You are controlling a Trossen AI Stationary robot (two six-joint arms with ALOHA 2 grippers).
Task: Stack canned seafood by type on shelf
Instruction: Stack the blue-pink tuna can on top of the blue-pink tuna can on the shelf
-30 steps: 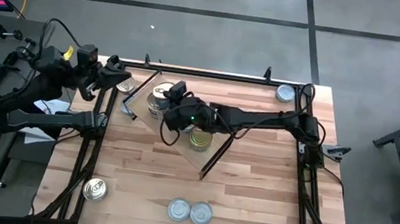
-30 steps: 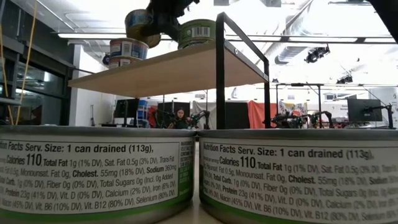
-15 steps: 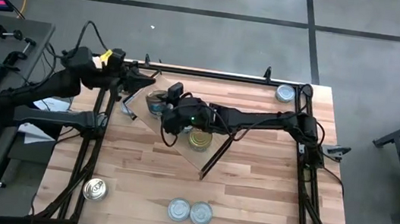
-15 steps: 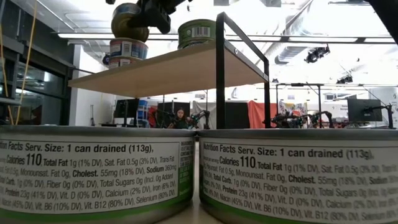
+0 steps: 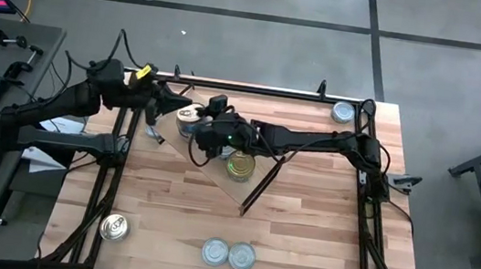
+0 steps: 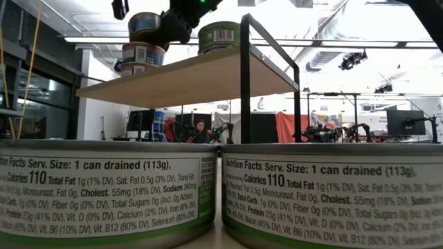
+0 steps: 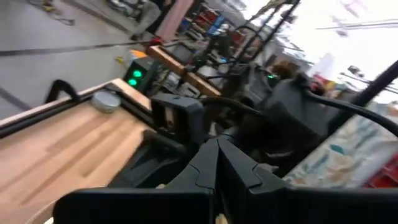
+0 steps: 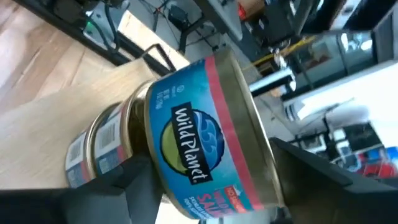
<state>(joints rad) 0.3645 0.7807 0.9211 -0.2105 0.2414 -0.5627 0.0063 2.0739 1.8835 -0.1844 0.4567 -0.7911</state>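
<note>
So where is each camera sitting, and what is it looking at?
High view: above, facing straight down on the table; both arms show.
Low view: at tabletop height, facing two tins up close and the shelf behind.
Left wrist view: on the left arm, facing the right arm; the left pincer shows.
Right wrist view: on the right arm; the right pincer straddles a blue can.
Shared: that blue can shows in the low view too.

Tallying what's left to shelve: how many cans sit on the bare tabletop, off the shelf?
At least 5: far-right corner can, front-left can, two side by side at front middle, left one and right one, and one at the shelf's left end, partly hidden. The arms may hide others near the shelf.
</note>
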